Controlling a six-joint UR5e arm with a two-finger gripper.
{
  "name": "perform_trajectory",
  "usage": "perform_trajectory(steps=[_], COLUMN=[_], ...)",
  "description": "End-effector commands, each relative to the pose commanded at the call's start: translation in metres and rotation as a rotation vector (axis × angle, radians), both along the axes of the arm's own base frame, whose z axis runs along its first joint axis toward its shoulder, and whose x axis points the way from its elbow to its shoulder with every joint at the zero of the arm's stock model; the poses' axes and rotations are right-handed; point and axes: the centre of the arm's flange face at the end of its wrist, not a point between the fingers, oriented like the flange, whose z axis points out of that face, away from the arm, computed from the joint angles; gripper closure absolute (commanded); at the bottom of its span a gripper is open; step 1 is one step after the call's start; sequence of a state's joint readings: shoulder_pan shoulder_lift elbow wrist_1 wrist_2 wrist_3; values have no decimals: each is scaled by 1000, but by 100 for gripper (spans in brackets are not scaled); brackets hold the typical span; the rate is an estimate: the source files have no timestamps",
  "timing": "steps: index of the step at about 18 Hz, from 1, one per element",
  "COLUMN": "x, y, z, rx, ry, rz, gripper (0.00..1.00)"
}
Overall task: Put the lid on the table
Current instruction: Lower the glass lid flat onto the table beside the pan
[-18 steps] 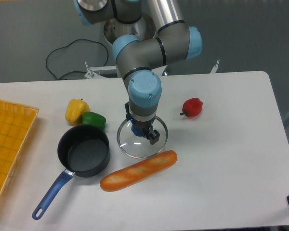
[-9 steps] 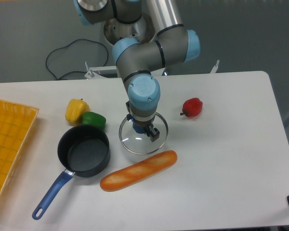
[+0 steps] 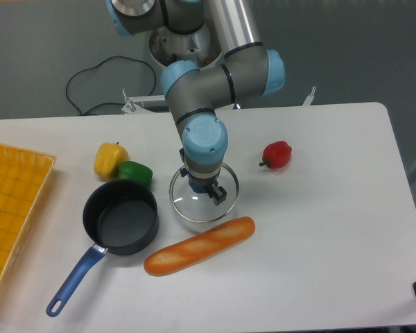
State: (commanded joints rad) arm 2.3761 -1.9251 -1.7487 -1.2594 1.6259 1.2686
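- Watching the gripper (image 3: 204,189): it has drifted slightly toward the tabletop's far edge over the last second, jaws closed on the knob of the lid (image 3: 203,196).
- Lid sits mid-table (image 3: 333,229), between pot (image 3: 120,218) and baguette (image 3: 199,245); contact unclear.
- Judgement: placement nearly done; release remains.

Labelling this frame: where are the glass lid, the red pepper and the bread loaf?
Round clear glass lid (image 3: 187,208): fixed camera, lower-left glass.
Small red pepper (image 3: 277,154): fixed camera, body centre.
Long orange-brown bread loaf (image 3: 198,246): fixed camera, mid-length.
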Motion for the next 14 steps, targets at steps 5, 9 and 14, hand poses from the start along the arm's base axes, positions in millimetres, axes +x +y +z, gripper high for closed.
perform_trajectory(steps=[5, 9, 14], x=[3, 8, 11], y=[-1, 1, 0], z=[-8, -15, -22], rx=[-14, -25, -36], ry=[-8, -14, -25], rz=[-3, -11, -14], gripper=[44, 44, 43])
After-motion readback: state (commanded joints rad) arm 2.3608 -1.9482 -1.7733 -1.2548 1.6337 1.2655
